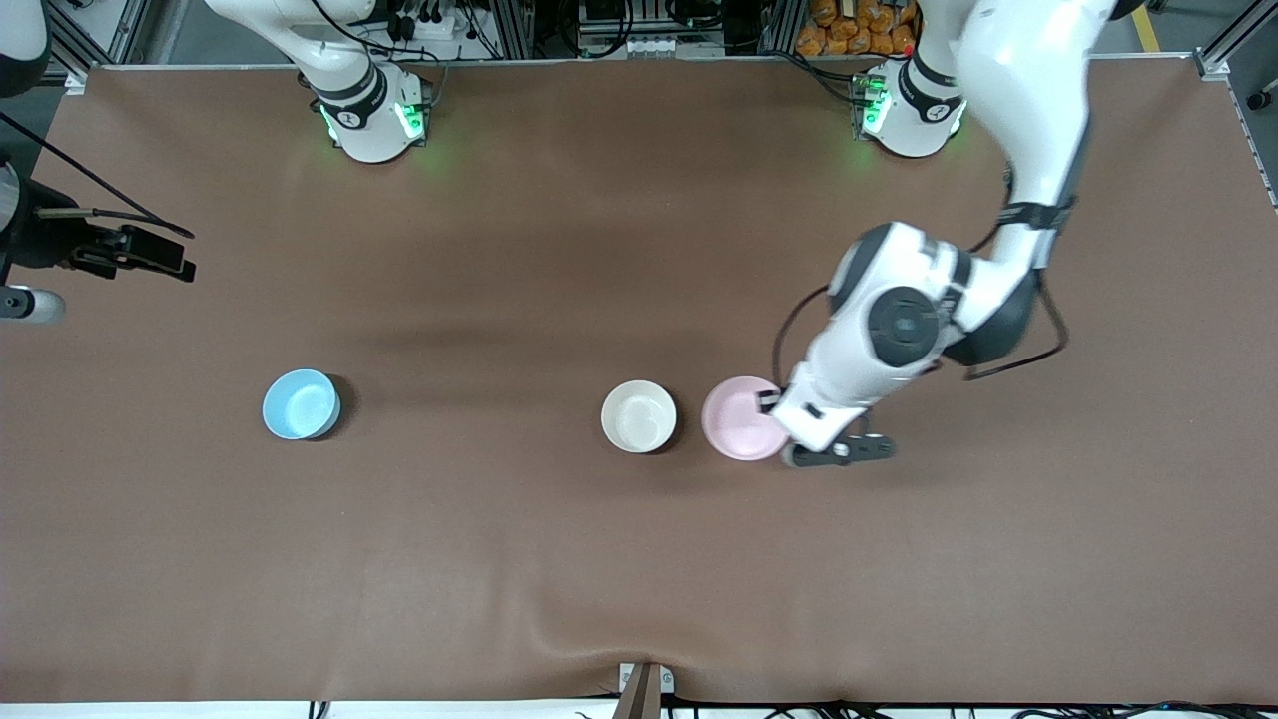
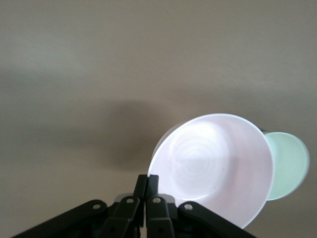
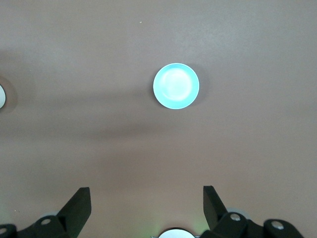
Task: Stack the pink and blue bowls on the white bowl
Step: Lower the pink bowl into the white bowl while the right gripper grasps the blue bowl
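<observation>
The table (image 1: 559, 559) is covered with a plain brown cloth that has a small wrinkle at its edge nearest the front camera. Along the top of the front view stand metal frames, cables and some orange packets (image 1: 859, 25). The two arm bases glow green.

Three bowls are in a row, two on the cloth and one held above it. The blue bowl (image 1: 301, 404) is toward the right arm's end of the table and well apart from the others. The white bowl (image 1: 639, 415) is in the middle, and the pink bowl (image 1: 744, 417) is just beside it, toward the left arm's end. All three are upright and none is stacked.

The left gripper (image 2: 146, 184) is at the rim of the pink bowl. In the left wrist view its fingers (image 2: 153, 186) are pressed close together on that rim, pinching it. In the front view the wrist covers this side of the bowl, but the bowl is lifted well clear of the cloth.

The right gripper (image 3: 146, 206) hangs high over the table with its fingers spread wide, holding nothing, and this arm waits. In the front view this gripper is seen at the left edge. In the right wrist view the blue bowl is seen from above, while the white bowl (image 3: 1, 95) is cut by the frame edge.
</observation>
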`<state>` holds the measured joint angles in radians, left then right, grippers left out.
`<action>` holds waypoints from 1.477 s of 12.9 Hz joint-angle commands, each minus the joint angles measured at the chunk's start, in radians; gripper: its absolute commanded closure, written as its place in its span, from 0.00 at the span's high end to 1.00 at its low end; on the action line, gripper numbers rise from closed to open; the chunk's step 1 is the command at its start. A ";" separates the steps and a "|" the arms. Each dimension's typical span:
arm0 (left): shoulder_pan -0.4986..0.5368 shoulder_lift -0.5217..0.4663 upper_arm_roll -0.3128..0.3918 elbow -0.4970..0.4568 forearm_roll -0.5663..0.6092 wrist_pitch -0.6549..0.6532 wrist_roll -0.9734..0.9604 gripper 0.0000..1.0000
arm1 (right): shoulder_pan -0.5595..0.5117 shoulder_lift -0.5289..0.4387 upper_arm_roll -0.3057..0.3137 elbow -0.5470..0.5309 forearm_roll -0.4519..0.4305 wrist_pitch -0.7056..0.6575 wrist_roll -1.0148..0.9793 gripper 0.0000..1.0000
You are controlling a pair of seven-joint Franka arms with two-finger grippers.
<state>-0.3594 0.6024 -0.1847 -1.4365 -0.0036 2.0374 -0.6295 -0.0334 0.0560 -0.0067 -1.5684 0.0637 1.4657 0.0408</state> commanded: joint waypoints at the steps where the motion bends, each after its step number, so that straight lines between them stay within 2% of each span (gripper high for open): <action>1: -0.059 0.092 0.010 0.140 -0.019 -0.020 -0.067 0.00 | -0.003 0.024 0.001 0.005 0.010 0.002 -0.002 1.00; 4: -0.085 0.126 0.008 0.153 -0.062 0.055 -0.076 0.00 | -0.011 0.068 -0.001 -0.047 0.001 0.069 -0.002 1.00; 9: -0.122 0.160 0.007 0.146 -0.099 0.116 -0.075 0.00 | -0.037 0.080 -0.003 -0.269 -0.034 0.385 -0.022 1.00; 11: -0.137 0.165 0.007 0.146 -0.099 0.116 -0.079 0.00 | -0.065 0.128 -0.003 -0.329 -0.041 0.512 -0.060 1.00; 14: -0.158 0.181 0.013 0.145 -0.099 0.136 -0.095 0.00 | -0.109 0.235 -0.003 -0.335 -0.039 0.597 -0.130 1.00; 19: -0.158 0.198 0.014 0.131 -0.092 0.159 -0.082 0.00 | -0.126 0.375 -0.001 -0.351 -0.039 0.755 -0.162 1.00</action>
<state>-0.5096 0.7942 -0.1801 -1.3175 -0.0852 2.1909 -0.7113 -0.1401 0.3914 -0.0227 -1.9153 0.0348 2.1761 -0.0942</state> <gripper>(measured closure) 0.974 0.000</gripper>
